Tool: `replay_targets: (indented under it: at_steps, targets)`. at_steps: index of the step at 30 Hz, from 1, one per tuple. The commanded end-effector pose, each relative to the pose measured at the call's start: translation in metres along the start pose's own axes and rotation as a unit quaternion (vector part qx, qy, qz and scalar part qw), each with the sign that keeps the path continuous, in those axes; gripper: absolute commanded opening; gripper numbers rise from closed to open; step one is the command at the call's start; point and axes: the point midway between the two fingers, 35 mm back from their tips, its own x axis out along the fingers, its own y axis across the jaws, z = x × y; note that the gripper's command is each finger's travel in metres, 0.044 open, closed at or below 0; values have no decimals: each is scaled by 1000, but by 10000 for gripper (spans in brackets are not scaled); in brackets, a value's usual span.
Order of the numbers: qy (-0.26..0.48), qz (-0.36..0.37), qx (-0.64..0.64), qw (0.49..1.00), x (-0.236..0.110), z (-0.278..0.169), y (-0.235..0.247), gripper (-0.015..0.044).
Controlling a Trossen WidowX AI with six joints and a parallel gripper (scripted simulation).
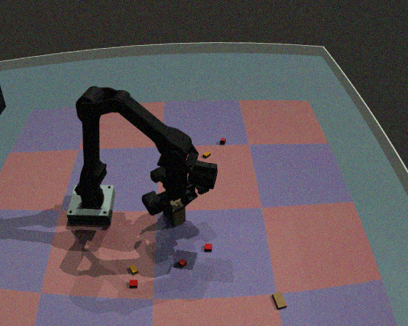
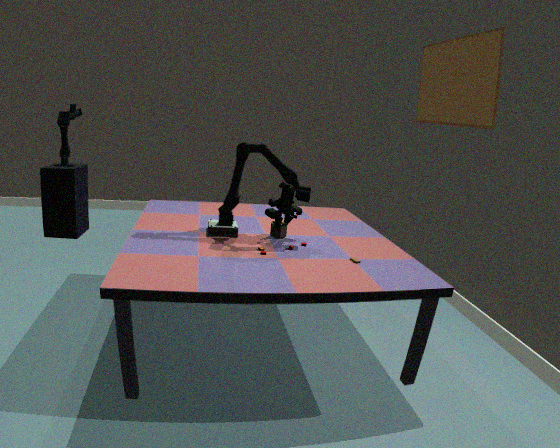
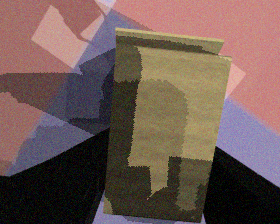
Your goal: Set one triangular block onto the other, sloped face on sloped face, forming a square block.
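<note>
Triangular block (image 1: pixel 177 215) pinched in my tool (image 1: pixel 176 208), low over the table (image 1: pixel 300 175).

My tool's fingers are closed partway on the tan block, near the table's centre, at about 3 o'clock from my arm's base (image 1: pixel 90 209) in the top view. My wrist view fills with the block's tan face (image 3: pixel 168 130), and a thin tan edge (image 3: pixel 168 39) peeks past its far end; I cannot tell whether that is the second block. The top and exterior views show the small red cubes (image 1: pixel 208 247) at 5 o'clock from my tool and a flat tan piece (image 1: pixel 279 300) farther out. Only the exterior view shows the table's legs (image 2: pixel 126 345).
</note>
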Motion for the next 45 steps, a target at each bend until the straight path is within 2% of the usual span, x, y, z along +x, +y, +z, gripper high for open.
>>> replay_targets:
  at_steps: [1,45]
  targets:
    - [-3,-1,3,1000,4,2,1,0]
    - [-2,-3,5,1000,7,3,1,0]
